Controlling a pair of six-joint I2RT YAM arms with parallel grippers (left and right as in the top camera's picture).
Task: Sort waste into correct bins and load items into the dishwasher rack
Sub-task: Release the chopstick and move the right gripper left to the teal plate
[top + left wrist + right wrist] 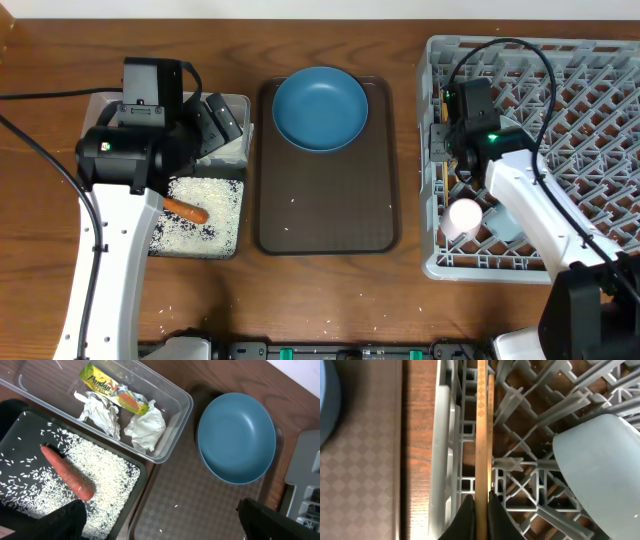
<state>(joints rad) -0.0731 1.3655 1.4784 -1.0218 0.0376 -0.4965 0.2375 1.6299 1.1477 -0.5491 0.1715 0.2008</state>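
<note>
The right hand [481, 505] is pinching the wooden chopsticks [482, 420] parallel to the dishwasher rack [445, 435] wall, probably aiming them between pegs.

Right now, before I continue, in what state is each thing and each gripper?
blue plate, upright and empty on the brown tray
carrot, lying on the rice in the black tray
clear tub, holding wrapper, foil and paper
chopsticks, pinched flat along the left wall of the rack
pinkish-white cup, in the rack
left gripper, open, empty
right gripper, shut on the chopsticks
</note>
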